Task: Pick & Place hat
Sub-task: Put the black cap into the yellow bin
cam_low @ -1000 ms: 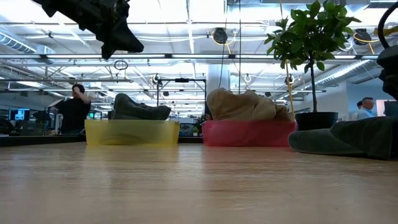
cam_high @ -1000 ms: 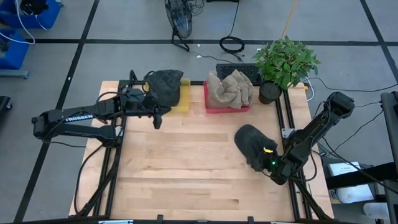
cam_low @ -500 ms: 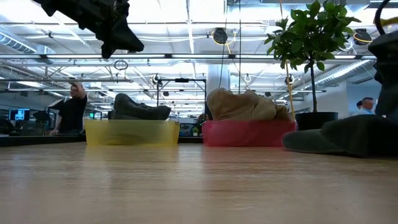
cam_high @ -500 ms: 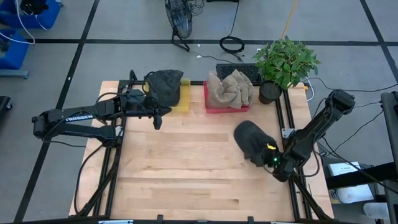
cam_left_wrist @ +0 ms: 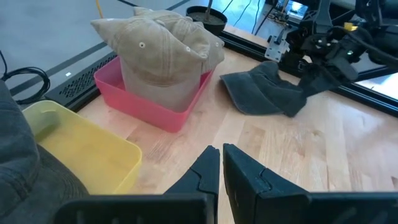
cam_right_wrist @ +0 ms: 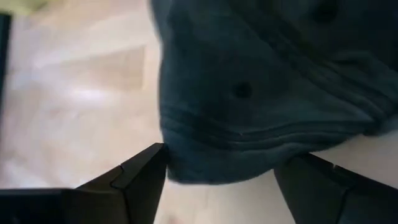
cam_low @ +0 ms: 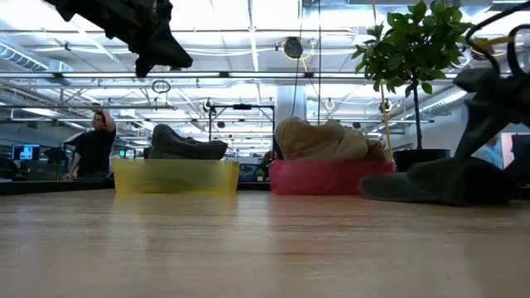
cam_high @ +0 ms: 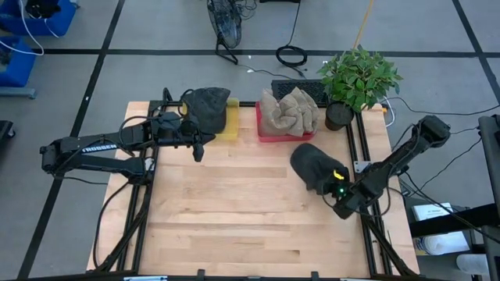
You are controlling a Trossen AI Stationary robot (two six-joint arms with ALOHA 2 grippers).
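- dark hat [cam_high: 312,165] lies on the table [cam_high: 234,218], at 5 o'clock from the red bin [cam_high: 283,134], close by
- right gripper [cam_high: 334,187] at the hat's 4 o'clock edge, fingers [cam_right_wrist: 140,177] spread wide around the fabric, not clamped
- tan hats [cam_high: 289,109] heaped in the red bin; another dark hat [cam_high: 206,108] over the yellow bin [cam_high: 227,123]
- left gripper [cam_high: 205,142] at 7 o'clock of the yellow bin, raised above the table, fingers together
- potted plant [cam_high: 355,82] at 3 o'clock of the red bin

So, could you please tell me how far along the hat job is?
Done: a dark hat sits in the yellow bin and tan hats in the red bin. In hand: the right gripper is at the loose dark cap on the table. Left: binning that cap. The left gripper waits shut.
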